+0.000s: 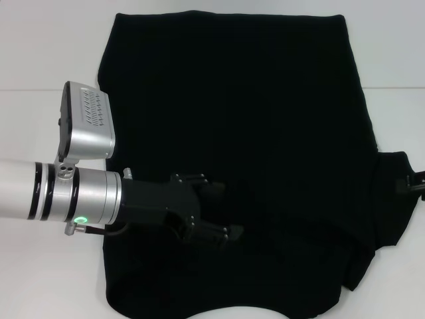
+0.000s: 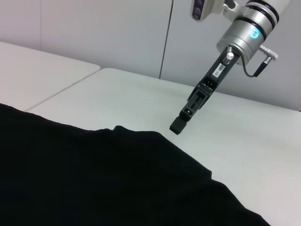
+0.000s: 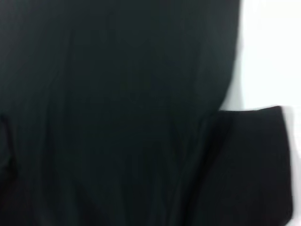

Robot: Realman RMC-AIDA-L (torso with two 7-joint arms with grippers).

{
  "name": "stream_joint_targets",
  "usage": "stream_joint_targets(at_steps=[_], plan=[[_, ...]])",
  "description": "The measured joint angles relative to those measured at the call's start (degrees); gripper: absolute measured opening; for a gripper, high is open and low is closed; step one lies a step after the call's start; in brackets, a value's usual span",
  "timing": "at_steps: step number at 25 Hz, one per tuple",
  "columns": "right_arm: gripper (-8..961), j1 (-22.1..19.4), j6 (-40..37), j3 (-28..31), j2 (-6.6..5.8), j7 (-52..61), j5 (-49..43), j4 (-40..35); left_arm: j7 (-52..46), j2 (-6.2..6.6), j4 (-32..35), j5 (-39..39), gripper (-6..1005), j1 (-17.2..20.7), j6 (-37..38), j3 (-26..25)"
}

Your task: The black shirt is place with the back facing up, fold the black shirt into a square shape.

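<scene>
Two arms work around one black shirt (image 1: pixel 252 153), which lies spread flat over most of the white table (image 1: pixel 40 53) and serves as the landmark for everything else. Nearest the robot, the shirt's neckline shows a curved edge against the table. Just beyond that neckline, the left arm reaches in from the shirt's left side, its silver wrist (image 1: pixel 80 193) carrying a green light, and the left gripper (image 1: pixel 219 216) hovers low over the shirt's near middle. Its black fingers (image 1: pixel 229 232) merge with the dark cloth beneath, but they stand wide open and have no fabric.

Toward the shirt's right edge, a sleeve (image 1: pixel 392 193) juts outward onto the table. At the outer tip of that sleeve sits the right gripper (image 1: pixel 410 183), only partly in the head view; seen from the left wrist camera, the right gripper (image 2: pixel 178 125) points steeply down with its tip just off the shirt's edge, over bare table. Its fingers are open, holding nothing. The right wrist camera shows the shirt's body (image 3: pixel 117 103) and the sleeve (image 3: pixel 254 160) beside a strip of white table.

Farthest away, the shirt's straight far edge lies well beyond both grippers, with bare table behind it.
</scene>
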Motion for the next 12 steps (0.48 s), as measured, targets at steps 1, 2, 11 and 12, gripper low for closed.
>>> stream_joint_targets(at_steps=[1,2,11,12], plan=[[724,-0.06,0.46,0.07,-0.01,0.40,-0.53,0.09,0.00,0.00,-0.01,-0.06,951,-0.01,-0.01,0.00],[718,-0.09,0.92,0.12,-0.03,0.96,-1.29,0.18,0.01,-0.01,-0.03,-0.13,951,-0.01,-0.02,0.00],[665,0.63,3.93,-0.25,0.44,2.60,-3.96,1.47,0.02,-0.01,-0.04,-0.27,950,-0.10,-0.32,-0.09],[659,0.78,4.29,-0.26,0.50,2.61,-3.98,1.79,0.02,-0.01,-0.04,-0.29,950,-0.13,-0.42,-0.20]])
